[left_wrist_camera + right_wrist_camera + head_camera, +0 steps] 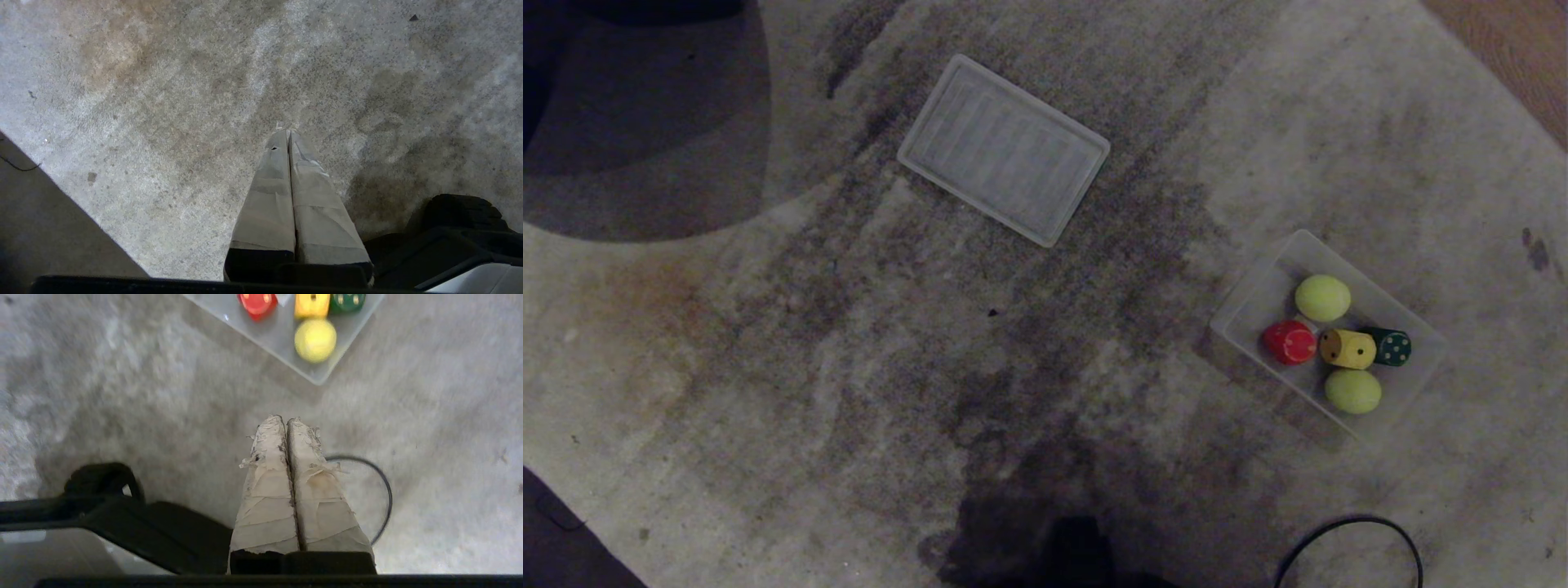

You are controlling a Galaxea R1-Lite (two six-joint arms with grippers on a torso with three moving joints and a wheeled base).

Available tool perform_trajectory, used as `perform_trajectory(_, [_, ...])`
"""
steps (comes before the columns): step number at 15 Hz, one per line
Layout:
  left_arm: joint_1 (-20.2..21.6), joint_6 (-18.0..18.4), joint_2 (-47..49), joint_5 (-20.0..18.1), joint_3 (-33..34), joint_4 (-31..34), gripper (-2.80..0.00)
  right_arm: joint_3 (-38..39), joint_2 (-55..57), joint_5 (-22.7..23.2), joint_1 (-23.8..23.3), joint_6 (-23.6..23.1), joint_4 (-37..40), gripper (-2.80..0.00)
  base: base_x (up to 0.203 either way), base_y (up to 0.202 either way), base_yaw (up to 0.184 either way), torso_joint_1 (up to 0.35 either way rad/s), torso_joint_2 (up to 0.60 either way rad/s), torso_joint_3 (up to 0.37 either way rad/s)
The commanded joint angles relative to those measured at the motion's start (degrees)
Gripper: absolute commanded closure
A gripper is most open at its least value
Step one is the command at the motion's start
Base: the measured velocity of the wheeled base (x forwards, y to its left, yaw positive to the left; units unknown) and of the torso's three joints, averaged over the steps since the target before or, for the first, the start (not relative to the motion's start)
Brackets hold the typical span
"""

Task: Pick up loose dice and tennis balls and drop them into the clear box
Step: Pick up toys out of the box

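Collection seemingly complete: red, yellow, dark green dice and fuzzy yellow-green tennis balls inside translucent clear plastic box; both end effectors, left and right, pressed closed, empty. Nothing loose on carpet.

The head camera looks steeply down on the carpet from high up. Both wrist cameras sit lower, facing down along their fingers; the right one shares the clear box with the head view.

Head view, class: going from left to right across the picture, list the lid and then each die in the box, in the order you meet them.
Lid → red die → yellow die → green die.
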Motion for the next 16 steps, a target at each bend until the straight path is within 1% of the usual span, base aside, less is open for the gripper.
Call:
perform_trajectory(1, [0.0,0.0,0.1,0.0,0.1,0.0,0.0,-0.1,-1.8,0.0,0.1,0.0,0.4,0.0,0.0,0.0,0.0,0.0,0.0,0.0])
perform_trajectory(3, [0.0,0.0,0.1,0.0,0.1,0.0,0.0,0.1,-1.8,0.0,0.1,0.0,0.1,0.0,0.0,0.0,0.0,0.0,0.0,0.0])
perform_trajectory(5, [0.0,0.0,0.1,0.0,0.1,0.0,0.0,0.2,-1.8,0.0,0.1,-1.8,-0.2,0.0,0.0,0.0,0.0,0.0,0.0,0.0])
perform_trajectory(9, [0.0,0.2,0.1,-0.1,0.1,0.0,0.0,0.2,-1.8,0.0,0.1,-2.4,0.2,0.0,0.0,0.0,0.0,0.0,0.0,0.0])
perform_trajectory(11, [0.0,2.9,0.1,-1.0,0.1,0.0,0.0,0.2,-1.8,0.2,0.1,-3.1,0.2,0.0,0.0,0.0,0.0,0.0,0.0,0.0])
perform_trajectory(13, [0.0,3.3,0.1,-1.3,0.1,0.0,0.0,0.2,-1.8,0.1,-0.2,-2.9,0.2,0.0,0.0,0.0,0.0,0.0,0.0,0.0])
perform_trajectory(16, [0.0,3.0,0.1,-1.1,0.1,0.0,0.0,0.1,-1.8,0.1,-0.3,-3.2,0.6,0.0,0.0,0.0,0.0,0.0,0.0,0.0])
